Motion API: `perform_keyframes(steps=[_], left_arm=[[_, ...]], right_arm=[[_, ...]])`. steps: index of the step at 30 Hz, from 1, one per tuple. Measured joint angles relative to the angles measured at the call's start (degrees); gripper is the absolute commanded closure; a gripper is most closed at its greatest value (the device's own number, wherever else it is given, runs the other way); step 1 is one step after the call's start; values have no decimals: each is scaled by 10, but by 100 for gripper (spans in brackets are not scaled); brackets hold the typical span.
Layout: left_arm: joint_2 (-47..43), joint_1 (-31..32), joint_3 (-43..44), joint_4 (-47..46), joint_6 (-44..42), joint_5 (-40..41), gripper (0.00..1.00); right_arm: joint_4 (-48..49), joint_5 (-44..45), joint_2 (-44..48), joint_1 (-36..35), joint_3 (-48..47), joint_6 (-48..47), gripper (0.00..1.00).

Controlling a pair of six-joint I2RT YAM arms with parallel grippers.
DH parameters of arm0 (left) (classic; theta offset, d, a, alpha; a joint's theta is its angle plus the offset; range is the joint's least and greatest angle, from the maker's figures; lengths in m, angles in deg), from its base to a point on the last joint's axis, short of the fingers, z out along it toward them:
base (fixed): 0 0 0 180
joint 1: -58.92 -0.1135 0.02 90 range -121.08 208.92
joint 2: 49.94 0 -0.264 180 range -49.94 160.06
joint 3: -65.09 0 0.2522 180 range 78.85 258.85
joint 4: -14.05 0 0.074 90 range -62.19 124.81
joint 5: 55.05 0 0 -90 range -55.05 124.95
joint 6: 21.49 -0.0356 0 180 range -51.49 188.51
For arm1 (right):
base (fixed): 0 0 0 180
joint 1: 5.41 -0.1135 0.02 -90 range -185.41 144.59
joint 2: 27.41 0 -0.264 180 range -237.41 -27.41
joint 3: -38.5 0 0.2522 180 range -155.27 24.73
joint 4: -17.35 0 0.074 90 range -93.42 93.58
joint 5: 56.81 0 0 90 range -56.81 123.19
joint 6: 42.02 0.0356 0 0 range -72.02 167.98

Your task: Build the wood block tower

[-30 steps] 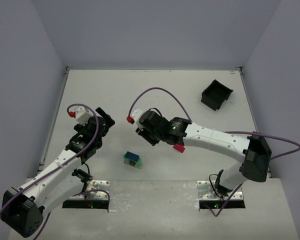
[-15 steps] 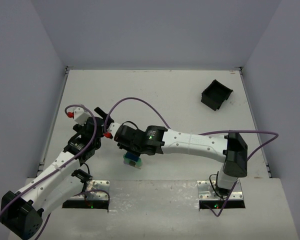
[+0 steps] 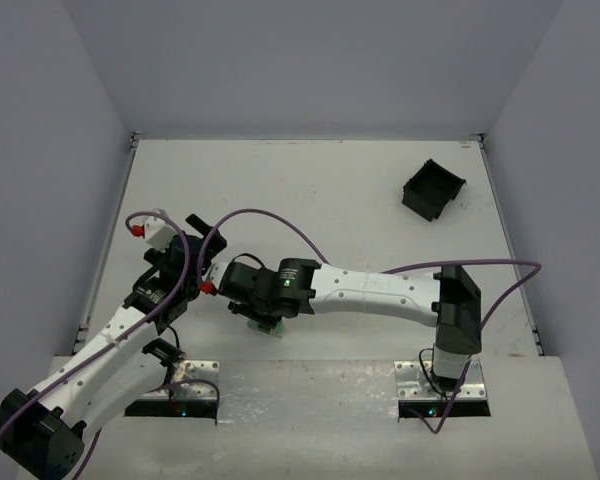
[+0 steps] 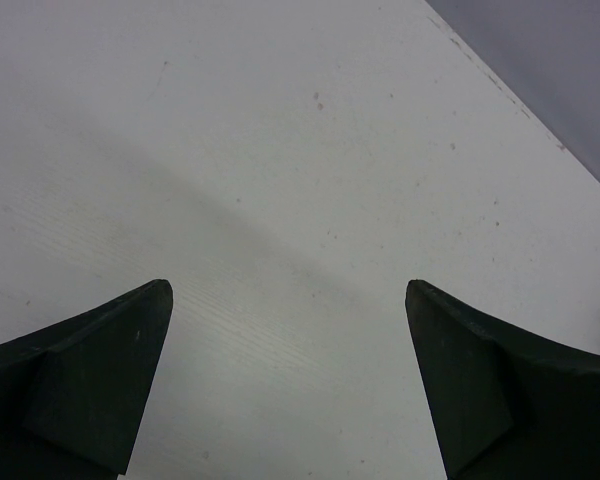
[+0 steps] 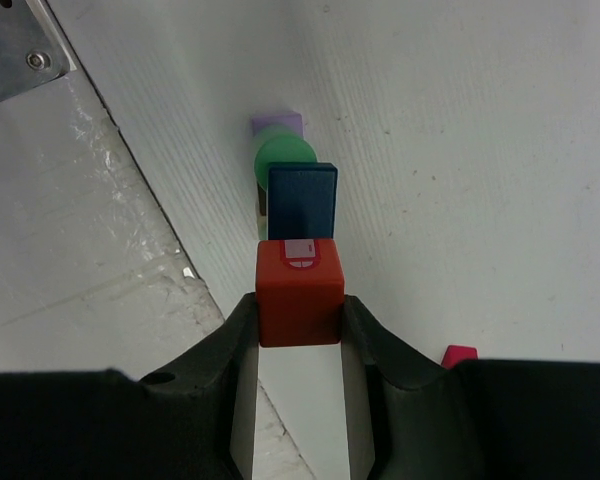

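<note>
My right gripper point(image 5: 299, 300) is shut on a red wood block point(image 5: 299, 292) with a pale sticker on top. Just beyond it in the right wrist view stands the tower: a dark blue block point(image 5: 302, 200) over a green round piece point(image 5: 285, 155) and a purple piece point(image 5: 277, 124), with a tan sliver point(image 5: 261, 208) at the side. Whether the red block touches the stack I cannot tell. From above, the right gripper point(image 3: 263, 316) covers the tower, and only a green edge point(image 3: 272, 327) shows. A magenta block point(image 5: 460, 354) lies on the table. My left gripper point(image 4: 290, 380) is open over bare table.
A square black bin point(image 3: 433, 189) sits at the back right. The metal mounting plate point(image 5: 40, 50) and the table's near edge lie close to the stack. My left gripper point(image 3: 205, 234) is just left of the right wrist, with a purple cable point(image 3: 270, 215) arching above.
My right arm has swung left and toward the near edge with the red block, from mid-table to over the stack. The left arm has barely shifted.
</note>
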Motion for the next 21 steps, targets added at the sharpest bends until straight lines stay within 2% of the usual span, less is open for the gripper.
perform_keyframes(steps=[21], left_arm=[[-2, -3, 0, 1, 0, -8, 0]], right_arm=[[-41, 7, -43, 0, -55, -13, 73]])
